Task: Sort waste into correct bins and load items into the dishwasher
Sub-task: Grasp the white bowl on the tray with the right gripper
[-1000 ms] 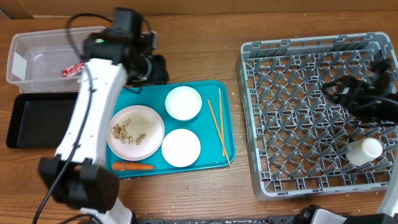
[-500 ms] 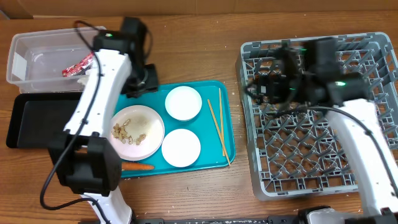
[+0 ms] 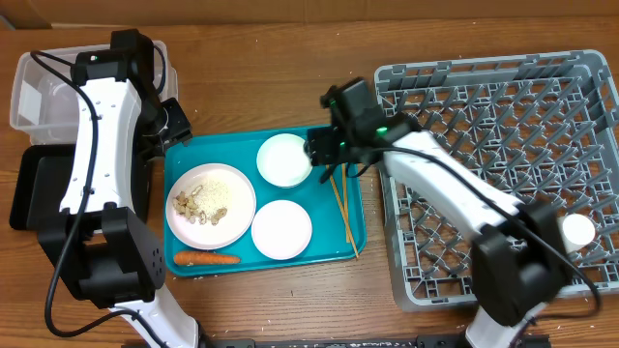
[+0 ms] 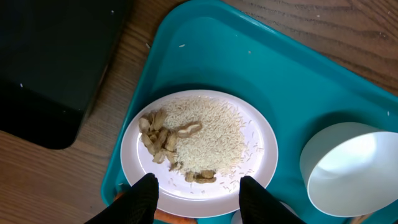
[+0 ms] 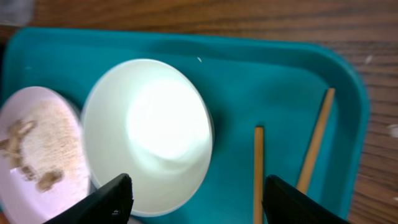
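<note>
A white plate (image 3: 211, 205) with rice crumbs (image 4: 205, 134) and brown bits sits on the teal tray (image 3: 232, 145). My left gripper (image 3: 172, 124) is open and empty above the tray's back left corner. A white bowl (image 3: 285, 159) and a second white dish (image 3: 281, 229) are to the plate's right. My right gripper (image 3: 324, 147) is open and empty (image 5: 202, 202), between that bowl (image 5: 149, 134) and the chopsticks (image 5: 258, 174). The chopsticks (image 3: 340, 203) lie on the tray's right side. The carrot (image 3: 206, 258) lies at the tray's front. The red wrapper is hidden.
The clear tub (image 3: 34, 92) and the black tray (image 3: 39, 188) are at the far left, partly under my left arm. The grey dish rack (image 3: 484, 106) is at the right, with a small white cup (image 3: 577, 230) in it.
My right gripper has left the rack and moved left over the teal tray, beside the bowl. My left arm has swung left, its gripper now over the tray's back left corner.
</note>
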Motion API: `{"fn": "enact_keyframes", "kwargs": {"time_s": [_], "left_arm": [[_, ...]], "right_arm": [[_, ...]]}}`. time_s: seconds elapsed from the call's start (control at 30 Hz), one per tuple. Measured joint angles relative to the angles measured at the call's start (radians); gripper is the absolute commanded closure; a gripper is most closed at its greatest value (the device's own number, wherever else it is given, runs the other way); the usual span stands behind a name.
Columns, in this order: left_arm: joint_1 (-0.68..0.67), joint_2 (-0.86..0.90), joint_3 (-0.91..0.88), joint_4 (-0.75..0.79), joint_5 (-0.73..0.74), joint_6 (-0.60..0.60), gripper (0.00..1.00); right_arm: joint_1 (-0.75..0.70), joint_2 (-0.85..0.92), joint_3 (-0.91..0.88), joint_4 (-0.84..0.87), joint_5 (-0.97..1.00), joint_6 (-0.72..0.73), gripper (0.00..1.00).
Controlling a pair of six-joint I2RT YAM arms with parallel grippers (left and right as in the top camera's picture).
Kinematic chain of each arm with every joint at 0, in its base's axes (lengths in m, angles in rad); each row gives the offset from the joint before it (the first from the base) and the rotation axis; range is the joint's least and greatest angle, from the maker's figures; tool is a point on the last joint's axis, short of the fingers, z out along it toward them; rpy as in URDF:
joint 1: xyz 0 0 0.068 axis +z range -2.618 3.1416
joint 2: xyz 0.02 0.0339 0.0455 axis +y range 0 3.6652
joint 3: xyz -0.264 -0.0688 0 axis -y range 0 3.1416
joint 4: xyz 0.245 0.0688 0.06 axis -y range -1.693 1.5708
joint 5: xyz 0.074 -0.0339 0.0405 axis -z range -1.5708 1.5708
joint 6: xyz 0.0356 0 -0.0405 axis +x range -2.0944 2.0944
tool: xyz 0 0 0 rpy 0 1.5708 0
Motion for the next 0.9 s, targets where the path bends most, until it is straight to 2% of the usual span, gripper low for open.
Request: {"fn": "enact_keyframes", "kwargs": {"time_s": [0.1,0.13,0.43,0.67,0.77,0.9], "left_arm": [[0.000,0.000,0.000,0.000,0.000,0.000,0.55],[0.000,0.000,0.000,0.000,0.000,0.000,0.55],[0.000,-0.001,0.000,0.000,0.000,0.000,0.55],[0.000,-0.002,0.000,0.004,0.000,0.000,0.55],[0.000,-0.002,0.000,0.004,0.000,0.000,0.56],[0.000,-0.002,0.000,0.005,-0.001,0.000,0.56]], "right_arm": [[0.031,0.072,0.000,0.027,0.036,0.048,0.35],[0.036,0.084,0.000,0.033,0.043,0.053,0.43],[0.061,0.142,0.000,0.055,0.124,0.087,0.95],[0.031,0.142,0.070,-0.037,0.181,0.075,0.96],[-0.014,0.137,0.173,-0.109,0.203,0.034,0.96],[-0.095,0.075,0.325,-0.214,0.324,-0.016,0.96]]}}
